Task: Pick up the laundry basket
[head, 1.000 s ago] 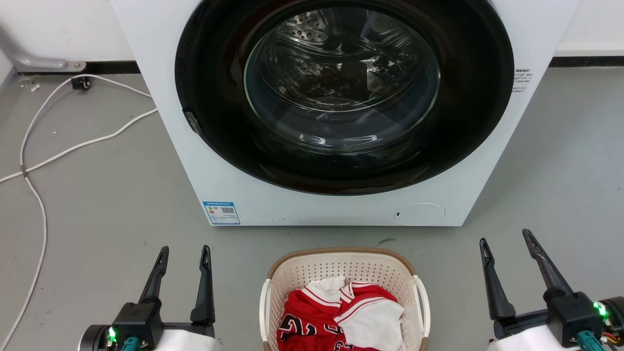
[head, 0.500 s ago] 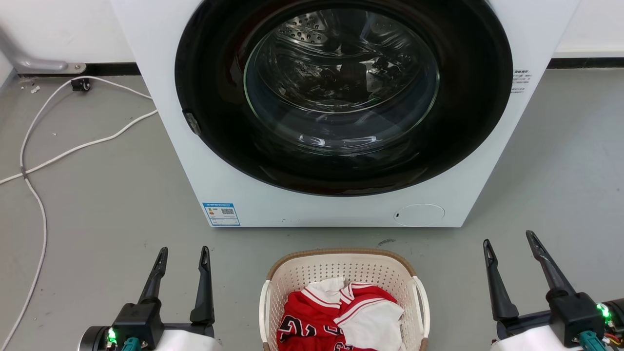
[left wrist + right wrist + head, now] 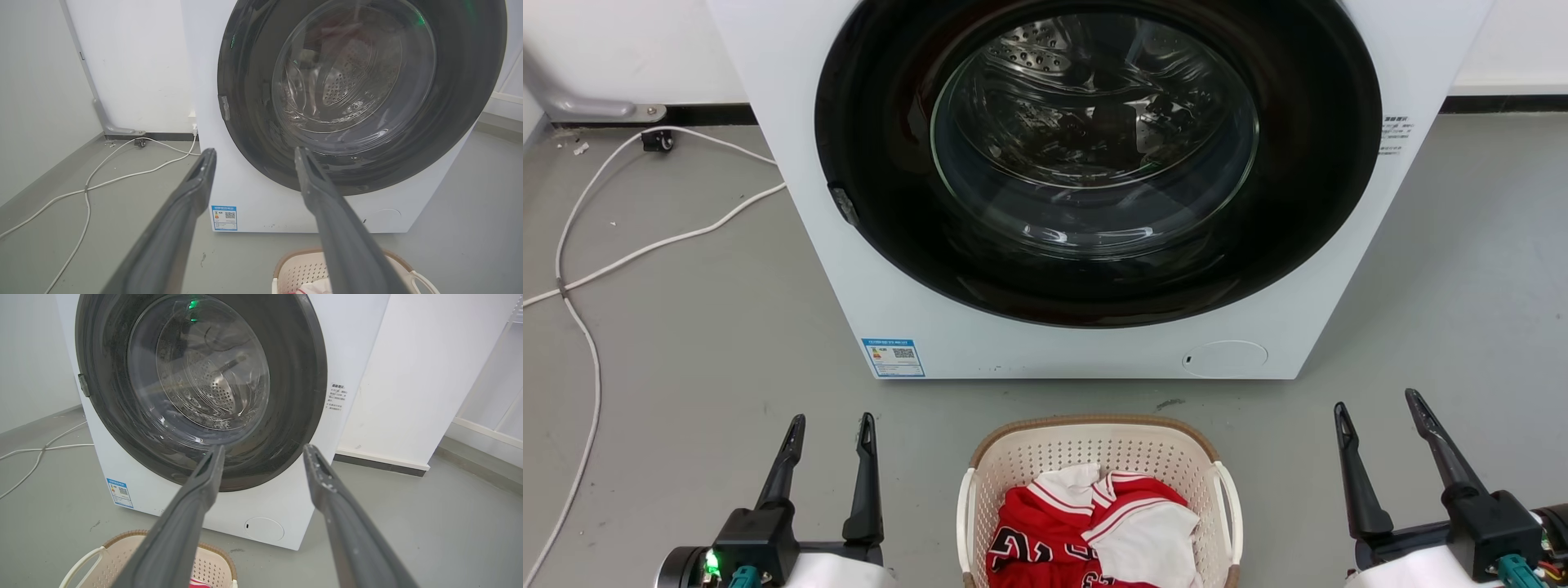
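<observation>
Cream plastic: laundry basket rests between the two hands, untouched.
Hands: left gripper and right gripper spread apart, empty.
Handling: likely light, stiff; grasp the white side handles.

laundry basket before washing machine, between both tools

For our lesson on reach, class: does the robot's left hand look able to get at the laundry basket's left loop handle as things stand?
Probably yes: the left hand is open beside the laundry basket, and just floor lies between it and the left handle.
</observation>
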Available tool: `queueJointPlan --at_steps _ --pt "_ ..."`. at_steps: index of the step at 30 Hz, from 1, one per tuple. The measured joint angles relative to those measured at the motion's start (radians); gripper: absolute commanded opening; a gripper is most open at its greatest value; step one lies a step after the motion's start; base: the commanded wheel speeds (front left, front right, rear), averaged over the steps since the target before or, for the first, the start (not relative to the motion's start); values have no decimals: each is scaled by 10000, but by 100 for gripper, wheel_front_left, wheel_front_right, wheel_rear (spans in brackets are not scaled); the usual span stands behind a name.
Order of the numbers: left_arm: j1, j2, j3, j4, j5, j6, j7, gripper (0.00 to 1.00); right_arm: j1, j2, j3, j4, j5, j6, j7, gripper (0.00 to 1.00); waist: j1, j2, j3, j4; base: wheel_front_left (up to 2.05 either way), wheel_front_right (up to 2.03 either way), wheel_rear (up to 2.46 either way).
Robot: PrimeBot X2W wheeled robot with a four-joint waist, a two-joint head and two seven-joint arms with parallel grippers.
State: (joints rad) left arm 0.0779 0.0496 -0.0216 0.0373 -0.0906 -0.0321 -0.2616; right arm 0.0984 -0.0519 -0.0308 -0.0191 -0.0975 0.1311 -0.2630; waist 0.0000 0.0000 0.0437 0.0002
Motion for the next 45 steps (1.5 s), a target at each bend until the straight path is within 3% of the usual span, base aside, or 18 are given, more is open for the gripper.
queueJointPlan --at_steps 14,26,45 --pt "-1132 6 56 527 447 -224 -10 100 -1081 4 447 75 -205 2 -4 100 0 0 1001 -78 0 0 0" --pt "-3383 98 -259 3450 792 -639 -13 100 -3112 12 646 2245 -566 2 -4 100 2 0 2873 -149 0 0 0" --pt "-6605 242 -963 8061 1108 -462 -13 100 -5719 10 961 6472 -1304 2 -4 100 2 0 6086 -248 0 0 0"
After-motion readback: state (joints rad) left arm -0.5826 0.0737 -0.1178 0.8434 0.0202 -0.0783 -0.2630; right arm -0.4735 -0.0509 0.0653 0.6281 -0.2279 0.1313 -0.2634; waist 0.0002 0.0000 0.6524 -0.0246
